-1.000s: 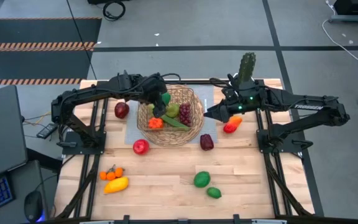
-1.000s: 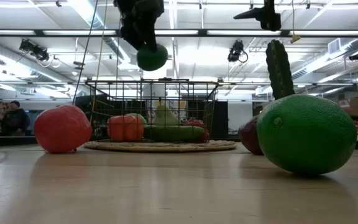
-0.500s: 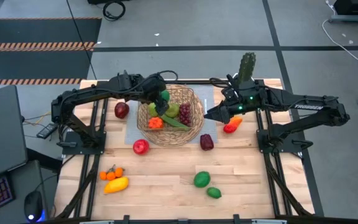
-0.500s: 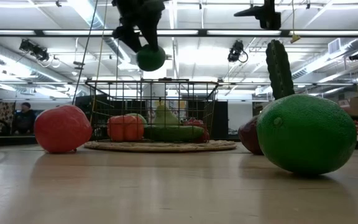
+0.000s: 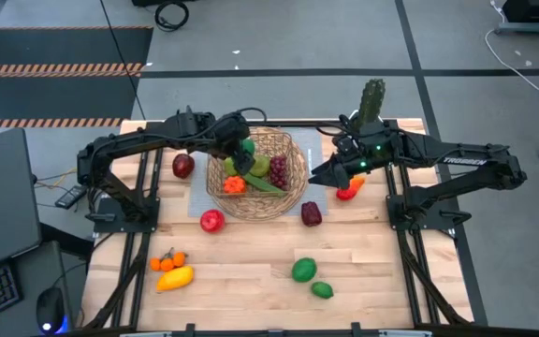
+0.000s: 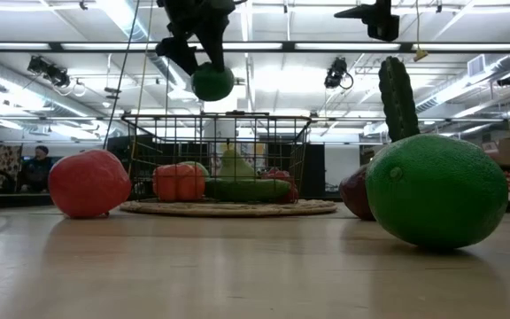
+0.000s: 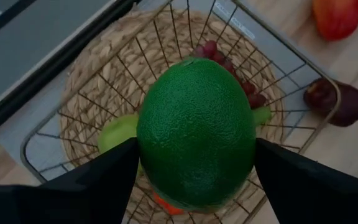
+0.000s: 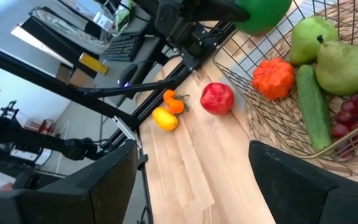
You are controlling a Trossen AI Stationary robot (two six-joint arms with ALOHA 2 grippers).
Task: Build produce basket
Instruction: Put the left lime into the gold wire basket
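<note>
The left gripper [image 7: 194, 180] grips a lime [image 7: 196, 132] above the basket [image 5: 293, 187] — about midway across its width; the right gripper [image 5: 321, 175], empty and wide, hovers just right of it.

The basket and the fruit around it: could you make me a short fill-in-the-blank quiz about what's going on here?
1. The left gripper holds a green ____ above the basket.
2. The long green vegetable lying in the basket is a ____.
3. The right gripper is open and holds ____.
4. The bunch of grapes lies ____ the basket.

Missing words: lime; cucumber; nothing; inside
</note>
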